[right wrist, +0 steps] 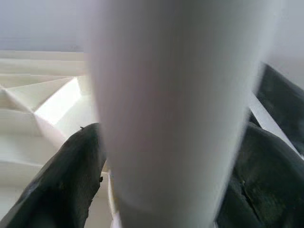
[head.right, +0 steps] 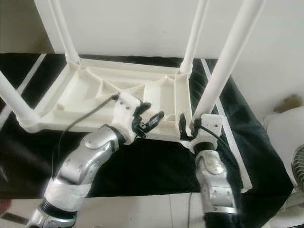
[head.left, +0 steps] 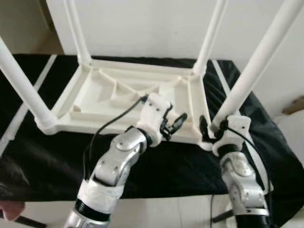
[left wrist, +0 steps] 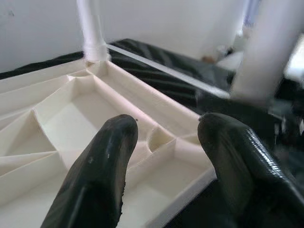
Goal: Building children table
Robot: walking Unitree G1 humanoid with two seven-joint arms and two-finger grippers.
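Note:
A white children's table [head.left: 118, 95] lies upside down on a black cloth, its ribbed underside facing up and four white legs standing from the corners. My right gripper [head.left: 212, 129] is shut on the near right leg [head.left: 247, 78] at its base; in the right wrist view that leg [right wrist: 175, 109] sits between the two black fingers [right wrist: 71, 175]. My left gripper [head.left: 175, 124] hovers open just over the table's near rim, left of that leg. In the left wrist view its fingers [left wrist: 102, 166] spread above the ribbed compartments [left wrist: 85, 118], holding nothing.
The black cloth [head.left: 156, 166] covers a low surface with white stripes [head.left: 28, 104] along its sides. A white wall [head.left: 142, 23] stands right behind the table. A pale floor [head.left: 156, 211] runs along the near edge, and a white object [head.right: 285, 128] lies at the far right.

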